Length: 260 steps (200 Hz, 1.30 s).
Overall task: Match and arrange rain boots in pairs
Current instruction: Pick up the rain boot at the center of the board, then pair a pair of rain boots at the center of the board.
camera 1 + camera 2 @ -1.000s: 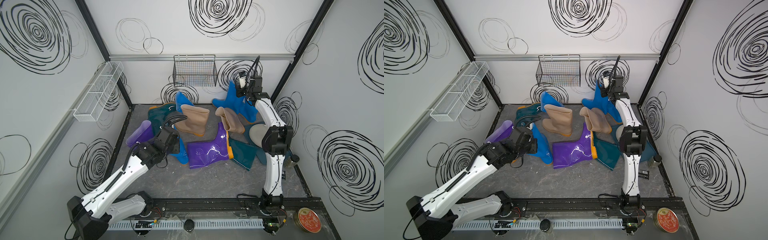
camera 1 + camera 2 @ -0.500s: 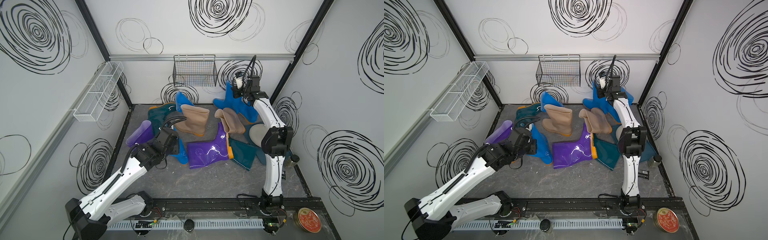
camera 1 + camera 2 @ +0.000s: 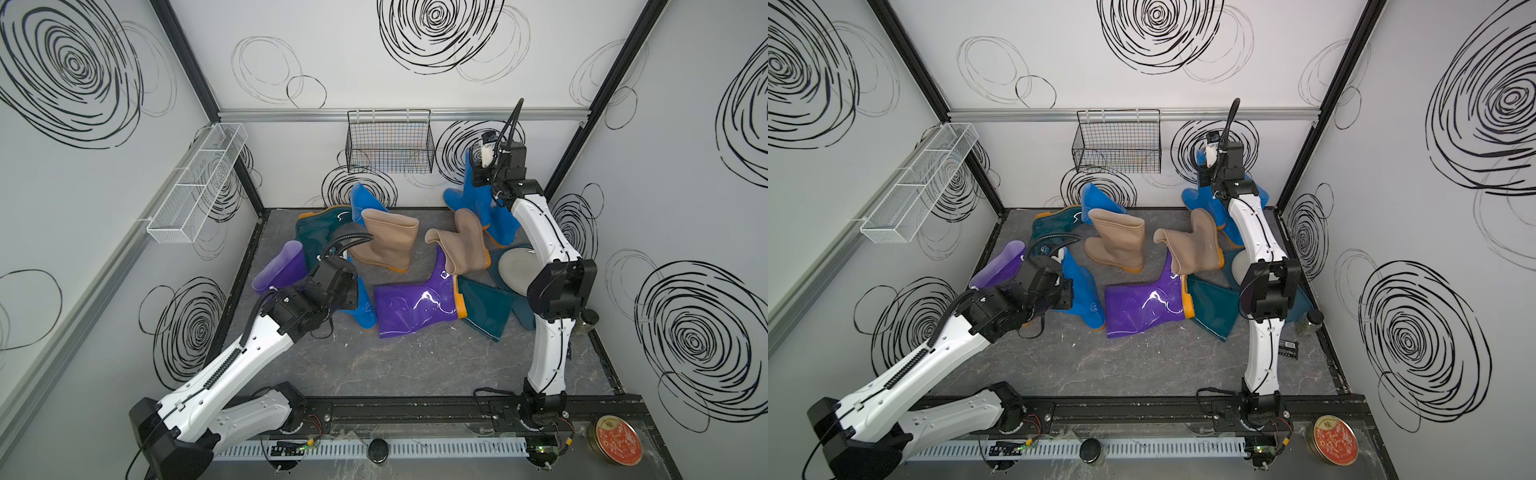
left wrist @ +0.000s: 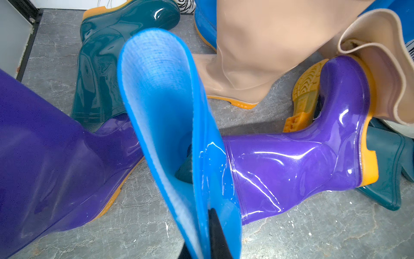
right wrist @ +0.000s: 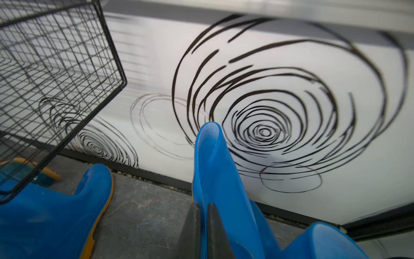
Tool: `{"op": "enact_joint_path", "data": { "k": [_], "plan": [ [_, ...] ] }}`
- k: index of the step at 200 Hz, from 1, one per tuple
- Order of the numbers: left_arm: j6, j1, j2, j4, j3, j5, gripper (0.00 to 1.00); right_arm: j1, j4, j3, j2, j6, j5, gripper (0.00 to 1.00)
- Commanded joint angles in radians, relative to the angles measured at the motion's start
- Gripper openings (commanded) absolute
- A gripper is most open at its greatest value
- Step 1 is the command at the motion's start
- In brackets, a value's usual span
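Note:
Rain boots lie jumbled on the grey floor in both top views: two tan (image 3: 386, 241) (image 3: 1196, 249), two purple (image 3: 415, 305) (image 3: 278, 270), dark teal ones (image 3: 320, 228) (image 3: 486, 309) and several blue. My left gripper (image 4: 206, 215) is shut on the rim of a blue boot (image 4: 161, 89) (image 3: 365, 307) that stands between the purple boots (image 4: 291, 161). At the back right my right gripper (image 5: 202, 206) (image 3: 478, 174) is shut on the top edge of another blue boot (image 5: 215, 168) (image 3: 469, 195). A third blue boot (image 5: 56, 213) stands beside it.
A black wire basket (image 3: 390, 141) hangs on the back wall and a white wire shelf (image 3: 195, 183) on the left wall. A grey plate (image 3: 515, 266) lies on a teal boot beside the right arm. A red tin (image 3: 615, 440) sits at the front right.
My right gripper has risen slightly with its blue boot. The left arm has barely moved and keeps its grip.

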Motion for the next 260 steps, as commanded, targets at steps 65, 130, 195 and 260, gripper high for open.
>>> {"op": "enact_joint_path", "data": {
  "k": [65, 130, 195, 260],
  "plan": [
    [0.073, 0.024, -0.014, 0.063, 0.053, -0.034, 0.00, 0.031, 0.175, 0.150, -0.137, -0.032, 0.179, 0.00],
    [0.077, 0.047, -0.038, 0.071, 0.047, -0.002, 0.00, 0.046, 0.013, 0.211, -0.216, 0.001, 0.075, 0.00],
    [0.103, 0.055, -0.033, 0.106, 0.045, 0.036, 0.00, 0.063, -0.129, 0.177, -0.371, 0.067, -0.062, 0.00],
    [0.103, 0.083, -0.017, 0.038, 0.088, 0.030, 0.00, 0.217, -0.205, 0.082, -0.566, 0.087, -0.070, 0.00]
  ]
}}
